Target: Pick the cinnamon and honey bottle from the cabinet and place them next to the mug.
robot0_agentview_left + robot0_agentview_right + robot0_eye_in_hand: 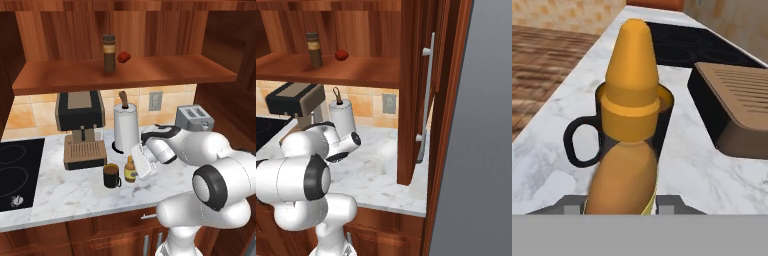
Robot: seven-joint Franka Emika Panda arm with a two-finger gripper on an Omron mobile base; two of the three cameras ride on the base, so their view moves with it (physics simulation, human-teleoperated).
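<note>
**Honey bottle at the mug; cinnamon outstanding**

Honey bottle (130, 170): stood on the counter just beside the mug (111, 176), between the fingers of the gripper (137, 167); grip undeterminable. Cinnamon (108, 52): in the cabinet (125, 74), well above the mug, unfetched.

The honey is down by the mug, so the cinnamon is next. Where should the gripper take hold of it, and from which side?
Grip the cinnamon around its label band, coming level from the open front of the cabinet. It stands upright with space around it; a small red lump sits apart on its right.
</note>
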